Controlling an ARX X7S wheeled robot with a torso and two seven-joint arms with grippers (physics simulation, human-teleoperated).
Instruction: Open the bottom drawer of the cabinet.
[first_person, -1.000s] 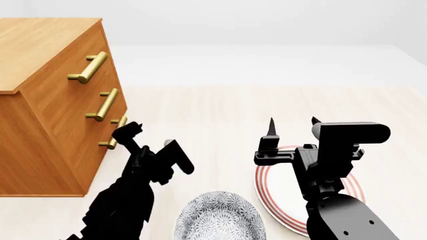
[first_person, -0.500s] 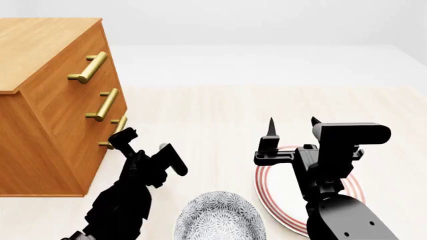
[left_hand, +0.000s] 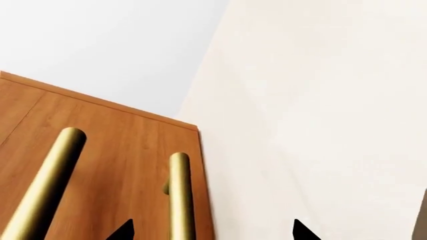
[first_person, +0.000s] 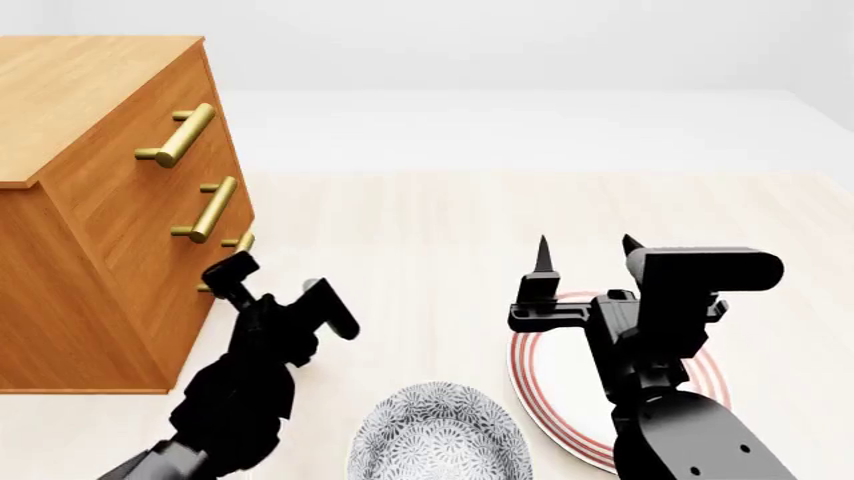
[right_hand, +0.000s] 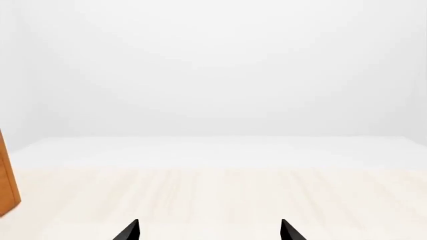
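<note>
The cabinet (first_person: 94, 100) stands at the left of the head view with three brass bar handles. The bottom drawer (first_person: 187, 335) is its lowest; its handle (first_person: 244, 241) is partly hidden behind my left gripper (first_person: 274, 290). That gripper is open and right at the handle. In the left wrist view the bottom handle (left_hand: 179, 195) lies between the tips of the left gripper (left_hand: 212, 232), nearer one fingertip (left_hand: 123, 231); I cannot tell whether it touches. My right gripper (first_person: 585, 248) is open and empty above the plate, and it looks the same in the right wrist view (right_hand: 209, 231).
A red-rimmed white plate (first_person: 534, 385) lies under the right arm. A grey patterned bowl (first_person: 441, 435) sits near the front, between the arms. The middle drawer's handle (left_hand: 47, 185) runs beside the bottom one. A sliver of the cabinet (right_hand: 7, 185) shows in the right wrist view.
My left gripper has moved left and closer to the cabinet's bottom handle. The right arm has not moved.
</note>
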